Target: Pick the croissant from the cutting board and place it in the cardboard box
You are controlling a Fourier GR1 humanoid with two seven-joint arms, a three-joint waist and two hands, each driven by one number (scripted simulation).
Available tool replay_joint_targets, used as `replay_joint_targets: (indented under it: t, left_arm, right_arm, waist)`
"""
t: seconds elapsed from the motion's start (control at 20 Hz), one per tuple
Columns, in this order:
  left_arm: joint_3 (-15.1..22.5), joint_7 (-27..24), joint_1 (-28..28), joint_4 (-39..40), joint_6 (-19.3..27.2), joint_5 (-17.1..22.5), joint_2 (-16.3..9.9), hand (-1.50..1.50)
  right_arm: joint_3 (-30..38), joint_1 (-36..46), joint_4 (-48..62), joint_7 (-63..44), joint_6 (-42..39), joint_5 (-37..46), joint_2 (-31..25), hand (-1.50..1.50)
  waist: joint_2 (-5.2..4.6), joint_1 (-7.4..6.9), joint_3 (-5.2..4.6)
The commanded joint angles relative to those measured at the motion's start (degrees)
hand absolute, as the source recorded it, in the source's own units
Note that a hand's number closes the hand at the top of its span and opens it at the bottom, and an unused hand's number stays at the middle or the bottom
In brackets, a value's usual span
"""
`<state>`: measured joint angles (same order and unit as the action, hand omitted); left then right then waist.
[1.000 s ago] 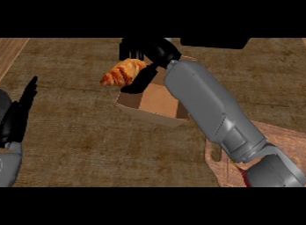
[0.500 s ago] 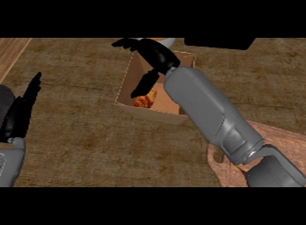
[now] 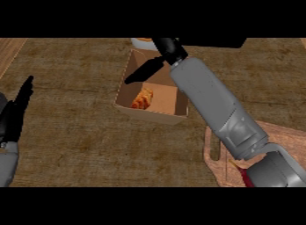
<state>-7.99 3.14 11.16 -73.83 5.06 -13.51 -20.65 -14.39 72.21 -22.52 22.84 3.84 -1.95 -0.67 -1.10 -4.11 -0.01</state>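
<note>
The croissant sits inside the cardboard box. My right hand is open above it, holding nothing. My left hand rests open by the edge. Pulling back, my arm might bump the box and tip it.

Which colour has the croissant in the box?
Golden orange-brown; the head view shows the croissant inside the cardboard box.

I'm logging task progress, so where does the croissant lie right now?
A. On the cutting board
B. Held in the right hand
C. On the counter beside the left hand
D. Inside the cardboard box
D. The croissant lies on the floor of the cardboard box, while the right hand shows above the box with straight fingers, holding nothing.
</note>
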Motion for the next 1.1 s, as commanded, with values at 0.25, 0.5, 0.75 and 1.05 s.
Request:
replay_joint_targets:
  t: [0.25, 0.5, 0.75, 1.05]
  left_arm:
    - [-0.1, 2.3, -2.7, -4.7, -0.1, -0.4, -0.2, 0.00]
    - [0.6, 2.4, -2.8, -5.1, 0.1, -0.7, 0.8, 0.00]
    - [-1.0, -1.0, -4.9, -3.9, -0.5, 0.2, -0.1, 0.00]
    - [0.2, 0.7, -1.3, -3.6, -1.2, 0.0, 0.6, 0.00]
  right_arm:
    - [8.1, 0.9, 8.1, 7.0, -11.5, -4.5, -10.3, -1.50]
    - [10.0, 2.0, 12.1, 7.8, -15.7, -4.6, -18.0, -1.50]
    - [10.1, 0.6, 13.9, 11.9, -21.3, -3.6, -24.7, -1.50]
    - [7.2, -1.8, 15.4, 16.9, -28.5, 0.2, -30.6, -1.50]
  waist:
    - [0.08, 1.18, 0.06]
    - [-0.35, 0.56, 0.07]
    - [-0.58, 0.03, 0.08]
    - [-1.18, -0.54, 0.18]
